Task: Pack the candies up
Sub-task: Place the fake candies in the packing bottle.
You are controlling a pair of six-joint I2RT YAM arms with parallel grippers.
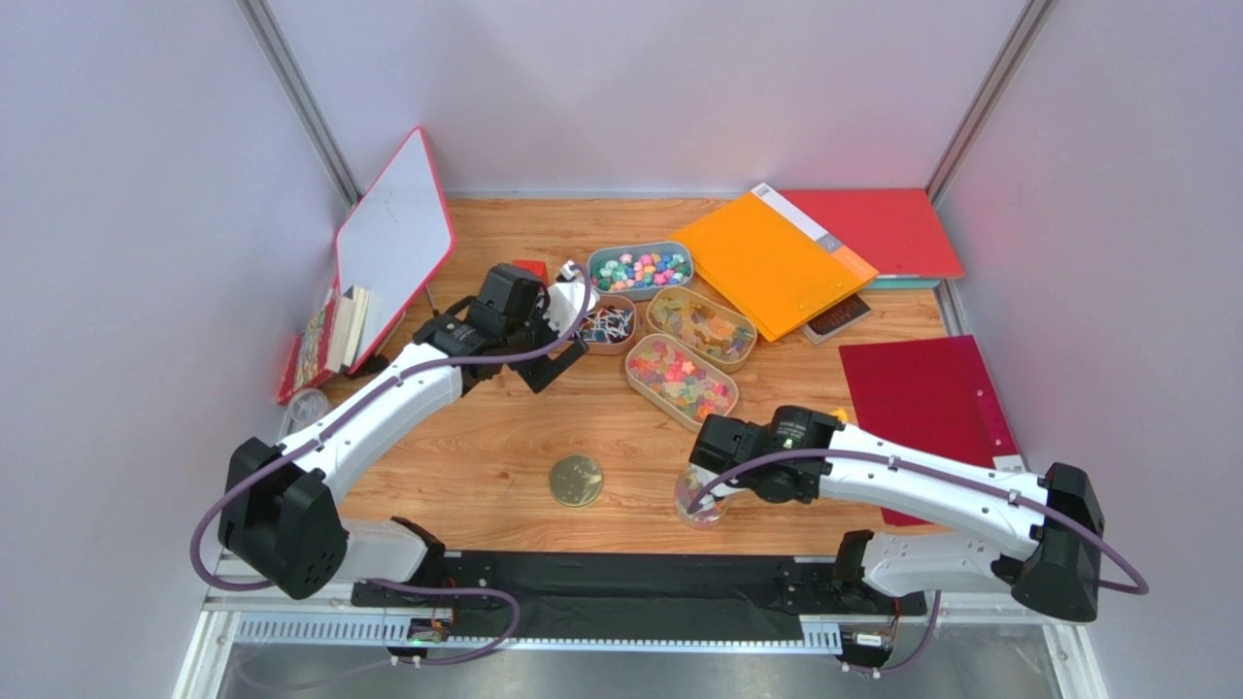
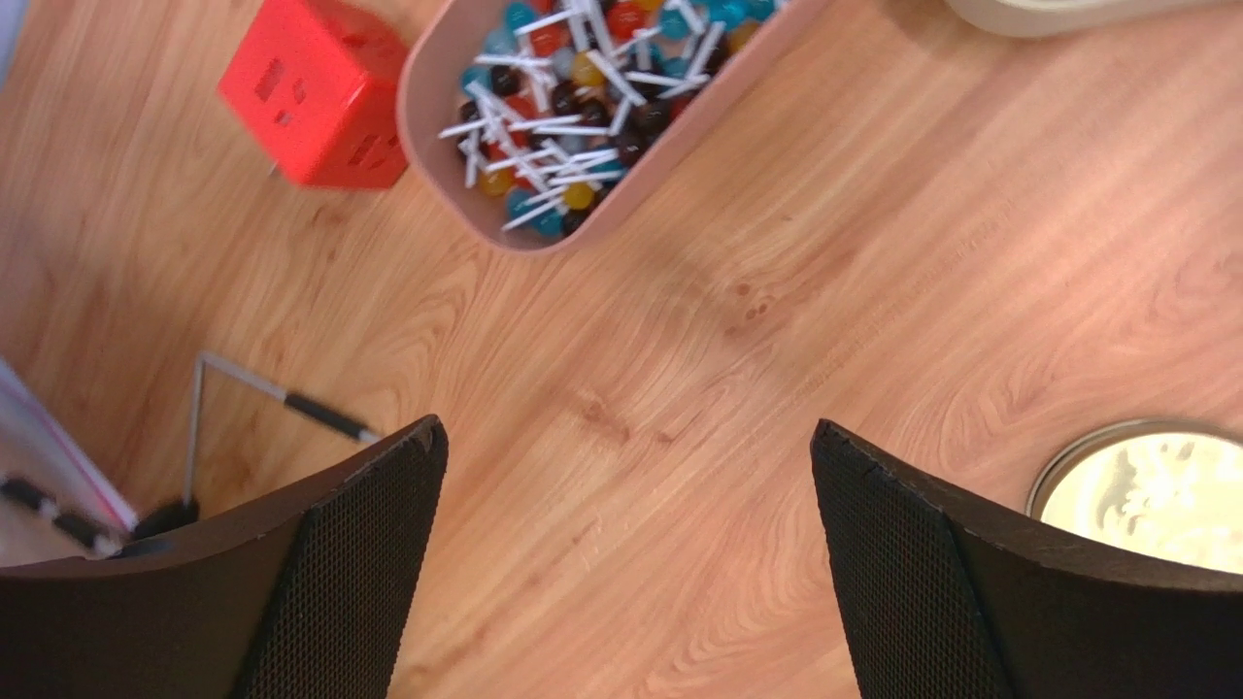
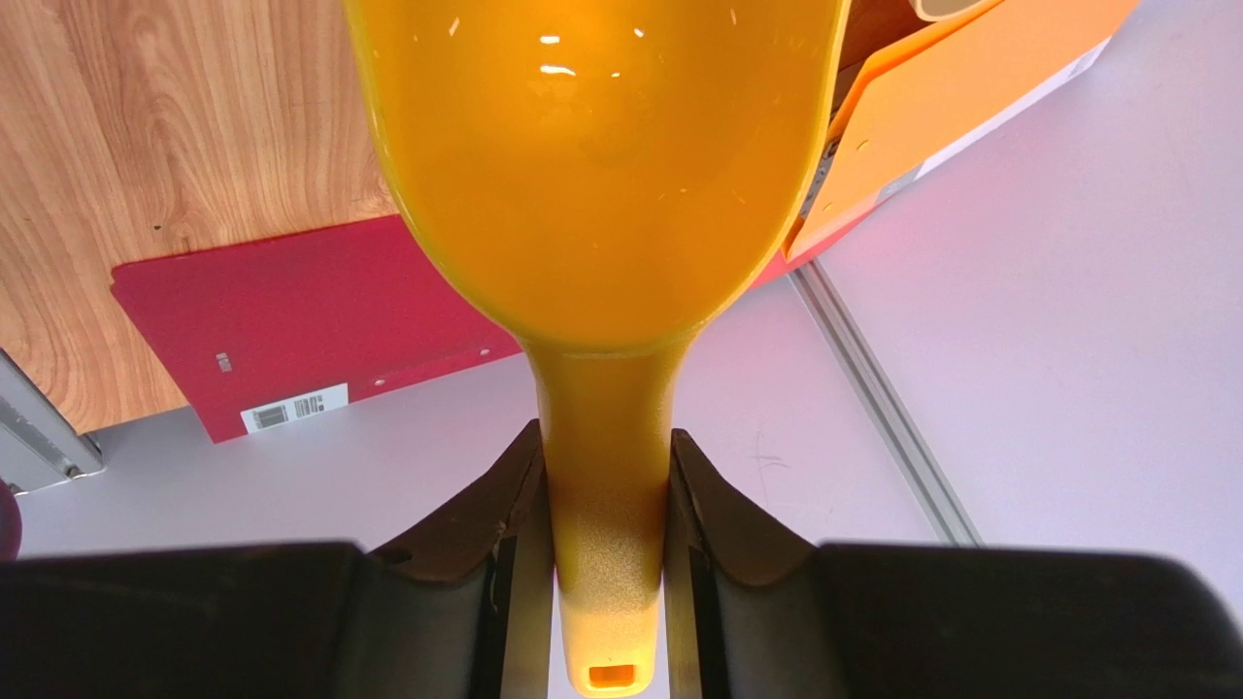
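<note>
Four trays of candies stand mid-table: pink/green/blue wrapped bits (image 1: 642,270), yellow-orange gummies (image 1: 702,325), red-orange-green gummies (image 1: 680,379), and white-sticked pieces (image 1: 606,325), which also show in the left wrist view (image 2: 562,102). My left gripper (image 1: 559,345) (image 2: 628,437) is open and empty, above bare wood just in front of that last tray. My right gripper (image 1: 814,425) (image 3: 609,495) is shut on the handle of a yellow scoop (image 3: 598,160), whose bowl points down and left. I cannot see inside the scoop. A clear jar (image 1: 698,498) stands beneath my right arm.
A round gold lid (image 1: 575,479) (image 2: 1153,495) lies near the front middle. A red cube (image 2: 314,91) sits left of the trays. Orange (image 1: 766,259) and red folders (image 1: 922,396) (image 3: 292,321) lie right, and a whiteboard (image 1: 394,233) leans at the left.
</note>
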